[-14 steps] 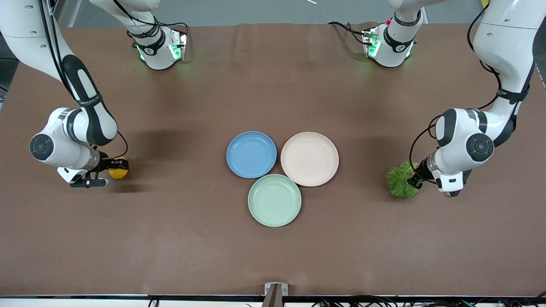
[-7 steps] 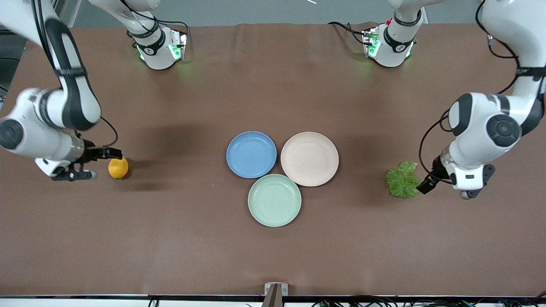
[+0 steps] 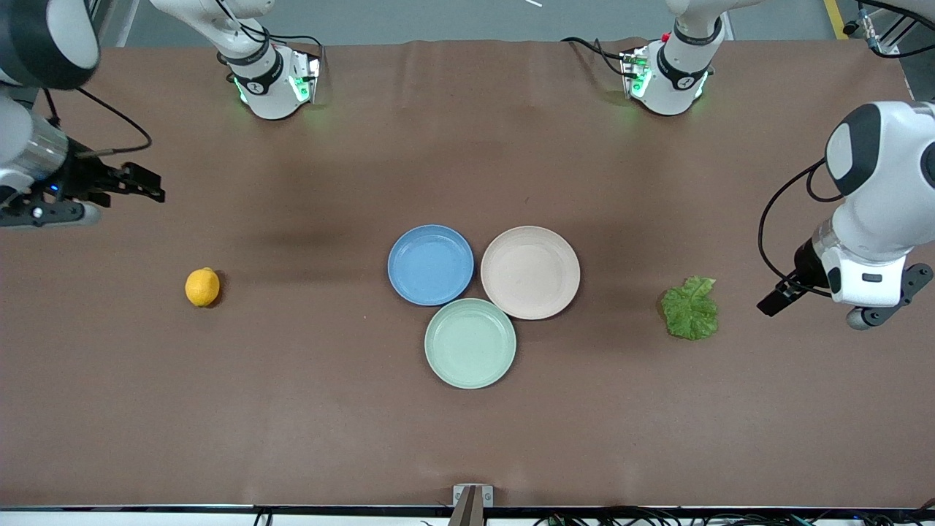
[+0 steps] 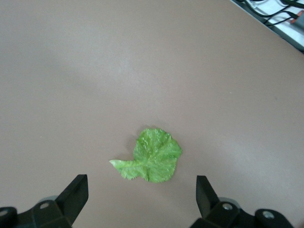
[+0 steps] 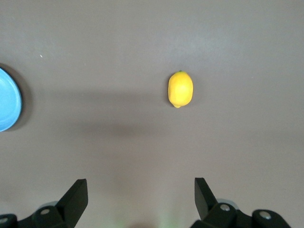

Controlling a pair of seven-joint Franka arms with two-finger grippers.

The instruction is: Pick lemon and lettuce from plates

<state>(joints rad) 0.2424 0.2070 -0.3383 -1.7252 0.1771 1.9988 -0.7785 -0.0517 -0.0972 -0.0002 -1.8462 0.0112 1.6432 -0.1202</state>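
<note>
You've got lemon [image 3: 202, 287] and lettuce [image 3: 690, 308] on the table, left gripper [image 3: 774, 301] and right gripper [image 3: 142, 185] both spread, up at the frame edges.

We see a mint-green plate [image 3: 470, 343] lying flat and bare on the brown tabletop [image 3: 307, 409]; it sits near the middle, nearer the front camera than its two neighbours; a small grey bracket [image 3: 472, 497] stands at the tabletop's front edge.
</note>
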